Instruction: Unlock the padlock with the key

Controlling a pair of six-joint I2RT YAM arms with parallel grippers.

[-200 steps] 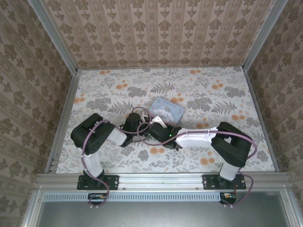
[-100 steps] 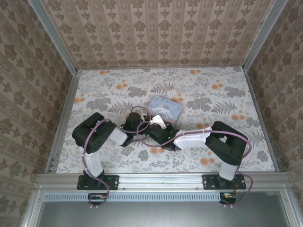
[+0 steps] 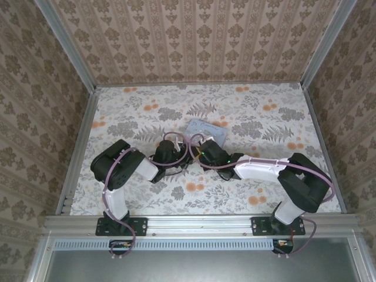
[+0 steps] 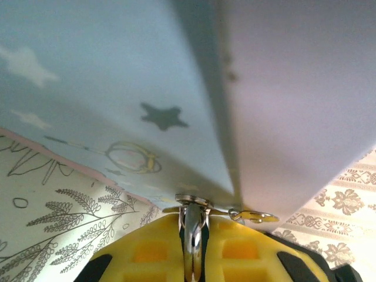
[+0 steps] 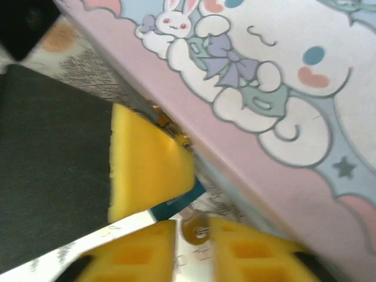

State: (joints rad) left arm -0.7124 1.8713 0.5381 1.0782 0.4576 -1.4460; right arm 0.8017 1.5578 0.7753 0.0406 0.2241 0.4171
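Left gripper [image 4: 191, 258] is clamped on a silvery piece, judged to be the padlock [image 4: 191, 226], at the tin [image 4: 117, 88] edge. Right gripper [image 5: 192, 234] stands narrow around a small brassy piece, likely the key [image 5: 194, 227]; whether it is gripped cannot be told. Recommended: steady the padlock, align the key squarely, insert slowly.

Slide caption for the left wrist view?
Left pincer shut on a thin silvery metal piece at the pale-blue tin's lower edge.

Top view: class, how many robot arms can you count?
2. The left arm reaches in from the left, the right arm from the right; their ends meet beside the tin near the middle.
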